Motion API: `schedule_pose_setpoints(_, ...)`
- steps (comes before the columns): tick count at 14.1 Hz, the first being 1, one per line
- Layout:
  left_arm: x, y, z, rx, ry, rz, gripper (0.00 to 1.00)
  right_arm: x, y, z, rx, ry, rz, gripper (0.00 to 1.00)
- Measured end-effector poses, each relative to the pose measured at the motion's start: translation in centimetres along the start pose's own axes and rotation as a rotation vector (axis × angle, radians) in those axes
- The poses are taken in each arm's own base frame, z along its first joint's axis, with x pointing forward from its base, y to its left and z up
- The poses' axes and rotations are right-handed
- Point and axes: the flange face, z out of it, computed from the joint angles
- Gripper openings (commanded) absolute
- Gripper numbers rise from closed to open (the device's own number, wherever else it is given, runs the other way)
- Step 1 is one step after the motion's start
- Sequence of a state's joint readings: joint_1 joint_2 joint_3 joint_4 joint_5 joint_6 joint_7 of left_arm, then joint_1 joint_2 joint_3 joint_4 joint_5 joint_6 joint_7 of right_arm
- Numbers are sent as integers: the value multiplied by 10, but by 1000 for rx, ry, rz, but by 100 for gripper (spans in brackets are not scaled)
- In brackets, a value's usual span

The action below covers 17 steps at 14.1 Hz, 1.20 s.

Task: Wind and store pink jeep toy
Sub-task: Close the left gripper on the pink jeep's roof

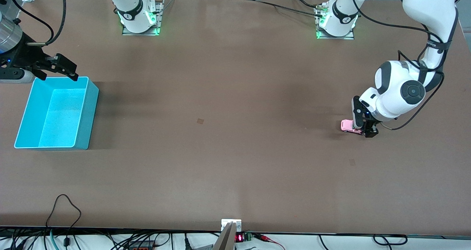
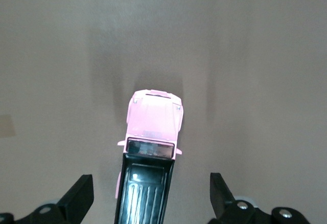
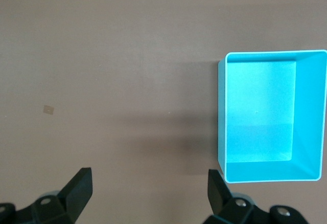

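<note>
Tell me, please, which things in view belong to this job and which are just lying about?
Job:
pink jeep toy, between the open left gripper fingers
turquoise bin
right gripper, open, waiting above the table beside the bin

Lying about:
small tape scrap on the table

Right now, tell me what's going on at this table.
The left gripper is down over the pink jeep toy at the left arm's end of the table, fingers open on either side of it and not yet closed, so the toy sits on the table unwound. The right gripper waits open above the rim of the turquoise bin at the right arm's end. Nothing is in the bin.
</note>
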State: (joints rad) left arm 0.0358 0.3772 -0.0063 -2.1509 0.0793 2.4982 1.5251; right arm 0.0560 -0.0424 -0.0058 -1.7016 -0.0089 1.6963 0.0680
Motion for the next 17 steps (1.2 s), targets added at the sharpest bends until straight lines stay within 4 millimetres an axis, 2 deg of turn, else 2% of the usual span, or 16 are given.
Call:
schedule_pose_setpoints(2, -4, 0, 10, 9, 2, 8, 97, 0, 2, 0, 0, 0, 1, 100)
schedule_pose_setpoints(5, -8, -1, 19, 14, 4, 16, 55, 0, 3, 0, 0, 0, -5, 100)
schedule_pose_setpoints(6, -9, 0, 21, 12, 4, 17, 45, 0, 4, 0, 0, 0, -6, 100)
schedule_pose_setpoints(10, -8, -2, 22, 23, 5, 23, 20, 0, 5, 0, 0, 0, -8, 100)
schedule_pose_setpoints(12, -8, -2, 22, 23, 5, 23, 16, 0, 5, 0, 0, 0, -9, 100)
schedule_pose_setpoints(17, -8, -2, 22, 23, 5, 22, 16, 0, 5, 0, 0, 0, -11, 100)
